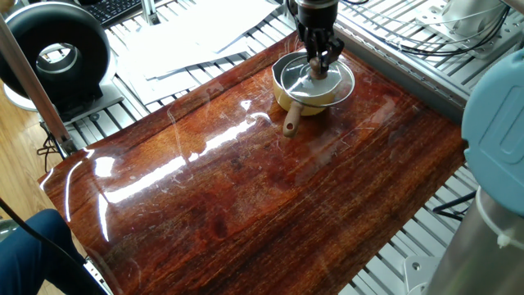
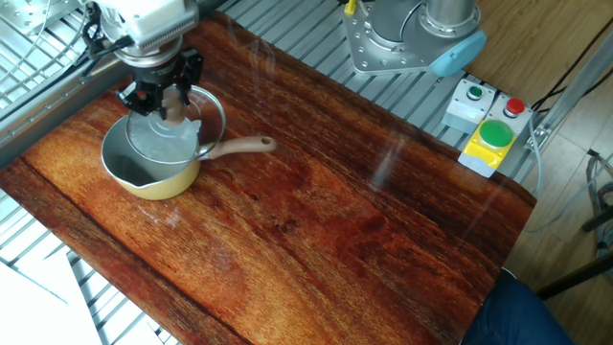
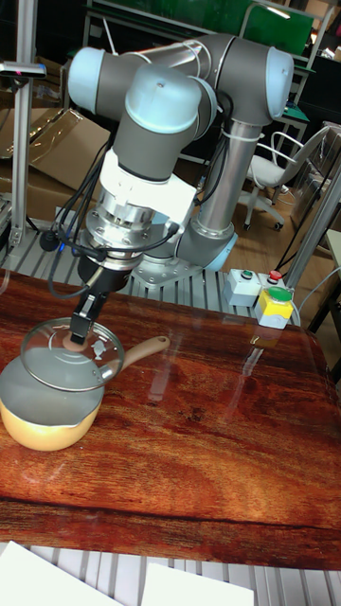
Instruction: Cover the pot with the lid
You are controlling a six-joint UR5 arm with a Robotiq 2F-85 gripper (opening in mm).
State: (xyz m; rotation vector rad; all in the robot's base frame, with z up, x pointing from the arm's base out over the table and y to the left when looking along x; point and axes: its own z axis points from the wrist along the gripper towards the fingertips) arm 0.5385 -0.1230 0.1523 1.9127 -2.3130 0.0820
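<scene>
Now: claw [image 2: 170, 99] clenched on the knob of the lid [image 2: 182, 129], which hangs tilted just above the pot [image 2: 153, 168] at the counter's [image 2: 316, 220] corner. Lid sits slightly off-centre toward the pot's handle side; likely needs centring, then lowering.

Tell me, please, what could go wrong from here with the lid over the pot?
The lid looks offset toward the handle side of the pot and tilted, so letting go now might leave it crooked or let it slide off. The gripper holds only the small knob, which could slip.
</scene>
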